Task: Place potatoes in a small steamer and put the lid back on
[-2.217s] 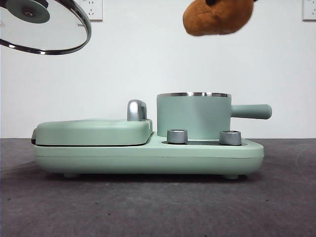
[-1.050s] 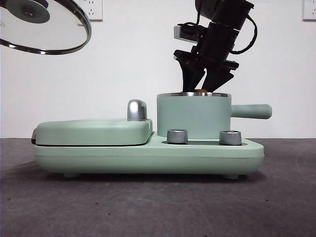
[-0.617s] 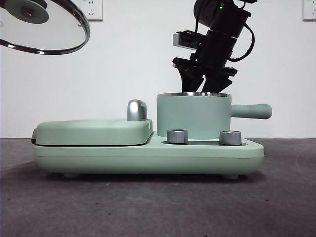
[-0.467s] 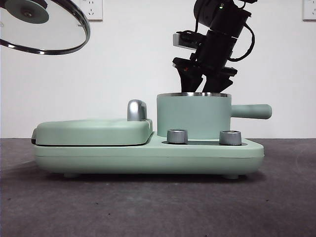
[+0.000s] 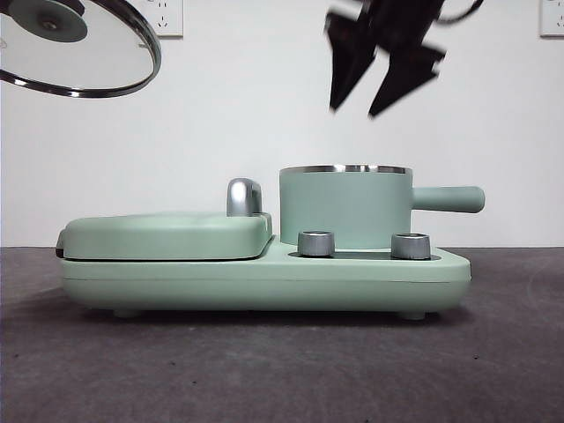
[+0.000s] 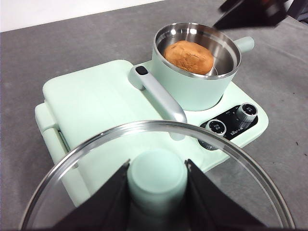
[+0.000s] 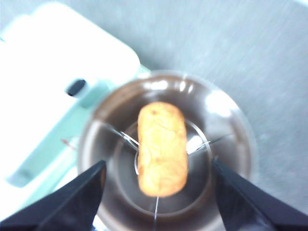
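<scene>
The orange-brown potato (image 6: 189,56) (image 7: 162,148) lies inside the small mint-green steamer (image 5: 345,207) (image 6: 195,77); the front view hides it behind the pot wall. My right gripper (image 5: 381,81) (image 7: 159,185) hangs open and empty well above the pot's steel rim, blurred by motion. High at the far left I hold the glass lid (image 5: 79,48) (image 6: 159,178) tilted in the air, with my left gripper (image 6: 156,185) shut on its mint-green knob.
The steamer stands on a mint-green cooker base (image 5: 264,278) with two steel dials (image 5: 316,243). A flat griddle cover (image 5: 167,233) with a chrome handle (image 5: 243,196) takes up the base's left half. Dark grey table (image 5: 264,370) lies all around.
My right gripper lowered the potato into the steamer, let go of it, and has now risen clear above the rim. The lid has stayed in place.
</scene>
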